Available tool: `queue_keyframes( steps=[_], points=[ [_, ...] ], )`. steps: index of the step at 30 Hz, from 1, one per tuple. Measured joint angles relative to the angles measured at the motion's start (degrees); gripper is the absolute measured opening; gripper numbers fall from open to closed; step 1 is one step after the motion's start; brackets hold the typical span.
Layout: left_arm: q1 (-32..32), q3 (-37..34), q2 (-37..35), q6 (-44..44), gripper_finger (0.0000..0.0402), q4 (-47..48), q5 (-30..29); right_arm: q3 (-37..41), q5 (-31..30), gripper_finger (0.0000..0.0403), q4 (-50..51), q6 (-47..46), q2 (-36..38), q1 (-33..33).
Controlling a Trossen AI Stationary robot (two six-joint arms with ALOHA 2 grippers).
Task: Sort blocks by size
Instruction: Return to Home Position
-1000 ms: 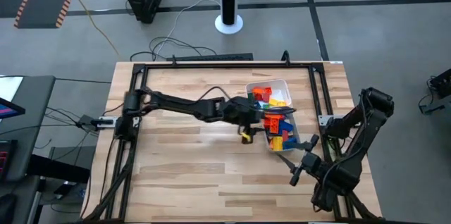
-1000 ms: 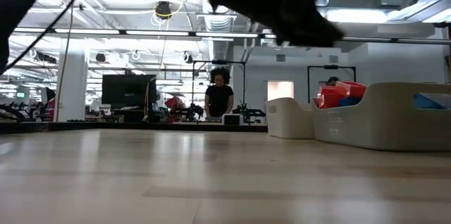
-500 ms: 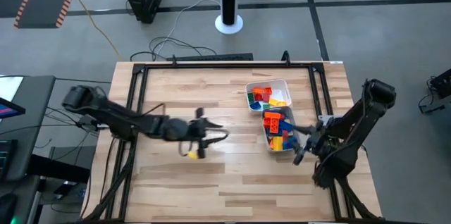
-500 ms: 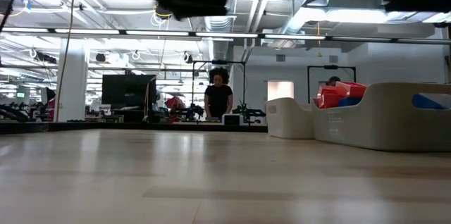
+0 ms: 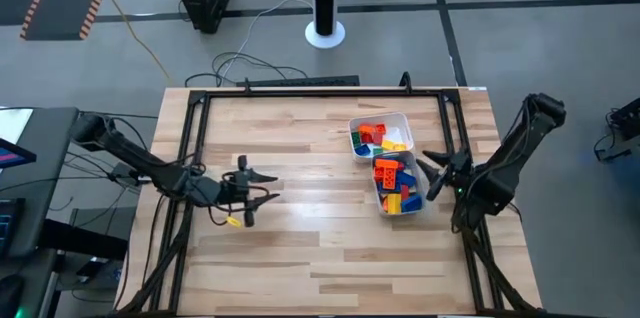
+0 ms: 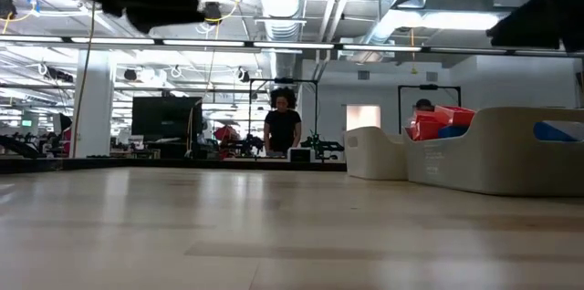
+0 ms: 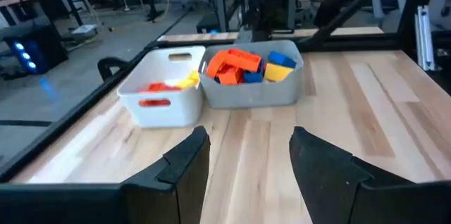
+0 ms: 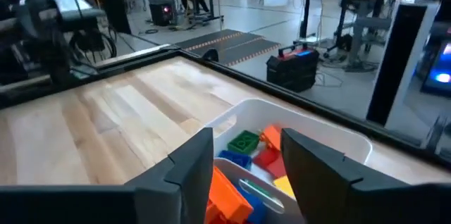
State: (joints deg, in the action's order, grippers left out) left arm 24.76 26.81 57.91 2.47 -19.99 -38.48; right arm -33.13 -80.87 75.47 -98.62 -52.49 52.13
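The blocks lie in two white tubs at the table's right. The far tub (image 5: 380, 118) holds red, orange, yellow and blue blocks (image 5: 375, 134). The near tub (image 5: 420, 198) holds orange, blue, yellow and red blocks (image 5: 396, 184). My left gripper (image 5: 265, 188) is open and empty over the bare table left of centre, pointing toward the tubs (image 7: 250, 86). My right gripper (image 5: 430, 175) is open and empty just right of the near tub. Its wrist view looks over green, blue, red and orange blocks (image 8: 246, 155) in a tub (image 8: 303, 122).
A black frame (image 5: 300, 93) runs along the table's far edge and both sides. The tubs show at the right in the low view (image 6: 493, 149). Bare wood (image 5: 300, 248) stretches across the table's middle and near part. A person (image 6: 284, 128) stands far off in the room.
My left gripper has drawn back from the tubs toward the table's left edge, staying open. My right gripper has gone from the near tub's near end toward the far edge, up beside the near tub. The tubs and blocks have stayed put.
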Motion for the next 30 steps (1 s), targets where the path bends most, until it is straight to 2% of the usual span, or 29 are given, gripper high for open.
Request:
queue_keyframes(
  steps=[3,7,12,14,16,18,21,25,30],
  points=[
    [0.72,-3.73,-3.24,1.27,0.0185,-0.02,0.02,3.62,-0.97,0.0192,-3.49,0.15,4.80,-1.00],
    [1.22,-8.06,-7.35,1.87,0.0185,-0.47,0.04,6.84,-6.17,0.0179,-9.61,3.33,8.95,-0.67],
    [1.20,-12.40,-12.17,-1.52,0.0185,-5.63,2.41,6.27,-8.97,0.0162,-12.66,4.09,11.07,0.22],
    [1.22,-13.86,-13.90,-3.88,0.0185,-8.24,4.37,5.93,-9.08,0.0155,-17.43,7.55,10.65,0.21],
    [1.22,-14.76,-15.09,-6.21,0.0185,-9.76,5.64,5.80,-9.04,0.0148,-25.30,15.42,9.65,0.22],
    [1.20,-15.06,-15.87,-8.98,0.0185,-9.55,5.83,5.75,-8.25,0.0142,-31.63,25.43,8.48,-0.83],
    [1.20,-15.04,-16.24,-13.55,0.0185,-10.34,5.86,5.75,-5.42,0.0136,-33.40,35.51,8.28,-4.76],
    [1.15,-15.04,-16.26,-15.38,0.0185,-10.68,5.90,5.75,-2.03,0.0132,-29.69,37.02,10.15,-11.37],
    [1.15,-15.02,-16.39,-11.70,0.0185,-10.68,4.89,5.75,5.68,0.0132,-26.38,38.88,14.62,-20.23]
  ],
)
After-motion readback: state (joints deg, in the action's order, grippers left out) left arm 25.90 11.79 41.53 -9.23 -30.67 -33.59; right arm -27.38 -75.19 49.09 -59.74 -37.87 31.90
